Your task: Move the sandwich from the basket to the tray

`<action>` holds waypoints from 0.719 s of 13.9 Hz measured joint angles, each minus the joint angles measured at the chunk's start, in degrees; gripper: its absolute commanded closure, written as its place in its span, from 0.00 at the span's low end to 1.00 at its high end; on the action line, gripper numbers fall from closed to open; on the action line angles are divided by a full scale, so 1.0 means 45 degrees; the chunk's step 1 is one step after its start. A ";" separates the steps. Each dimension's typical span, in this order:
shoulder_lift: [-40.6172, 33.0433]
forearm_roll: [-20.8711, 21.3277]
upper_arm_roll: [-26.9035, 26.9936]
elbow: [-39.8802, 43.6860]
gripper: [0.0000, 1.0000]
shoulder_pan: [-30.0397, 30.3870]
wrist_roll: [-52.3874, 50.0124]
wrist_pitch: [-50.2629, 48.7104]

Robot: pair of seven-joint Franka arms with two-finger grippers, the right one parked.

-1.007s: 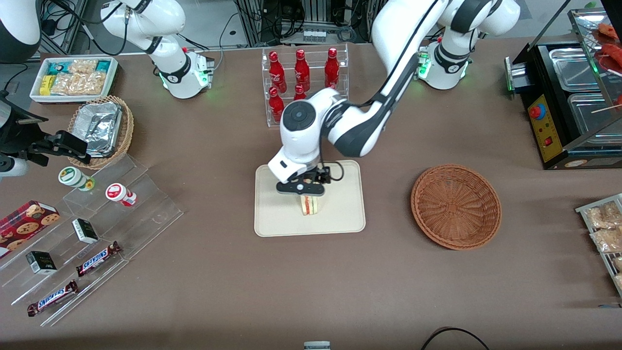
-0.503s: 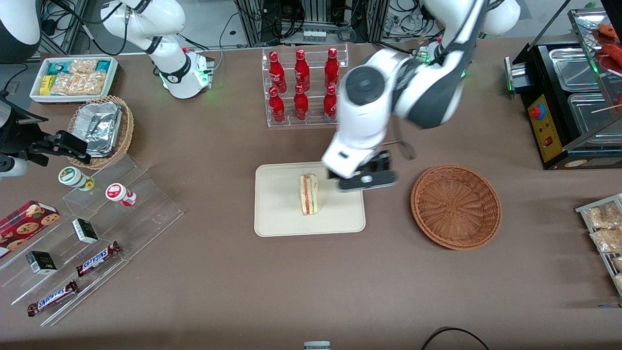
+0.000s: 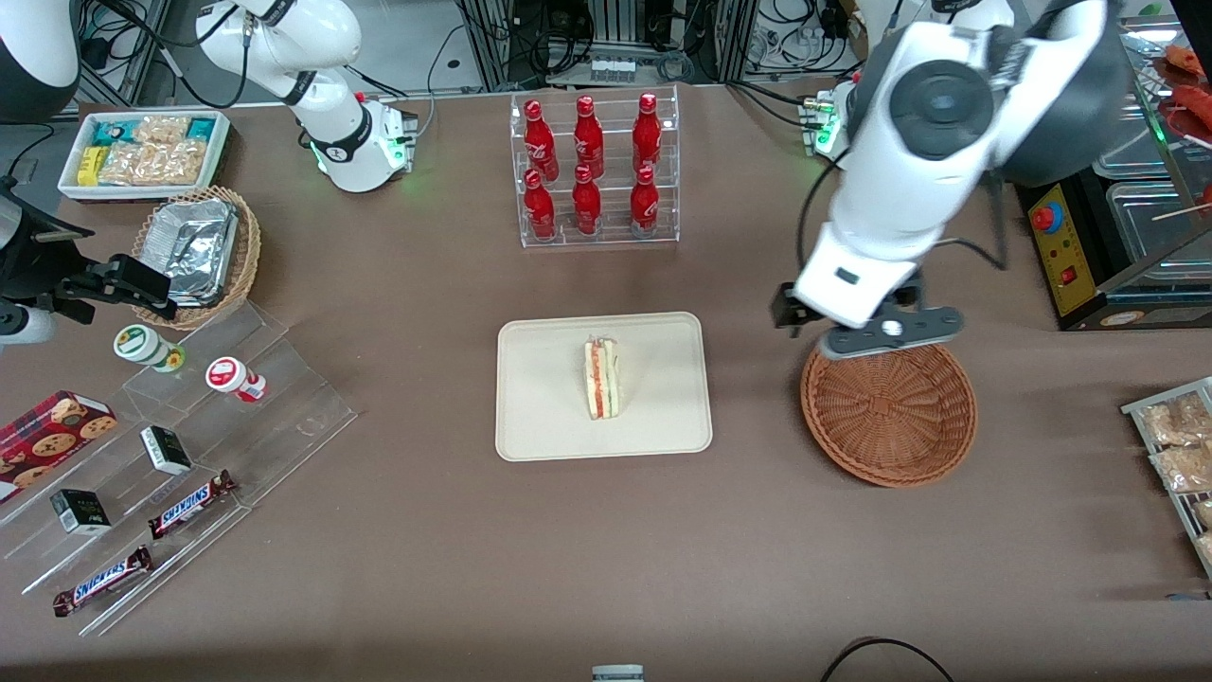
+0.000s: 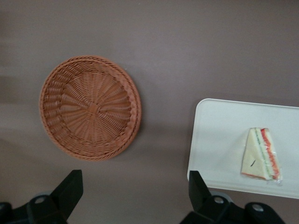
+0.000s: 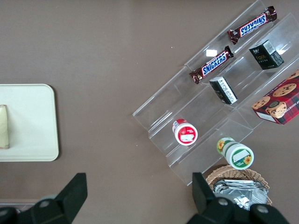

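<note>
The sandwich [image 3: 602, 379] stands on its edge in the middle of the cream tray [image 3: 540, 407], red and green filling showing. The reddish-brown wicker basket [image 3: 890, 417] is empty, beside the tray toward the working arm's end. My left gripper [image 3: 885, 333] hangs high above the basket's rim that is farthest from the front camera, open and empty. In the left wrist view the open gripper [image 4: 133, 186] is over bare table between the basket [image 4: 90, 107] and the tray [image 4: 219, 140], and the sandwich [image 4: 261, 154] lies on the tray.
A clear rack of red bottles [image 3: 595, 170] stands farther from the front camera than the tray. A black appliance [image 3: 1089, 218] and snack packets [image 3: 1174, 445] are at the working arm's end. An acrylic shelf of snacks [image 3: 189, 436] is at the parked arm's end.
My gripper let go of the sandwich on the tray, rose, and swung sideways from the tray to above the basket. The sandwich stayed on the tray.
</note>
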 measured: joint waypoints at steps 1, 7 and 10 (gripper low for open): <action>-0.0182 -0.0016 0.0255 -0.0006 0.00 -0.0001 0.0281 -0.0187; -0.1053 -0.0286 0.2072 -0.0048 0.00 0.0004 0.2665 -0.1182; -0.1560 -0.0304 0.2734 -0.0165 0.00 0.0012 0.3630 -0.1756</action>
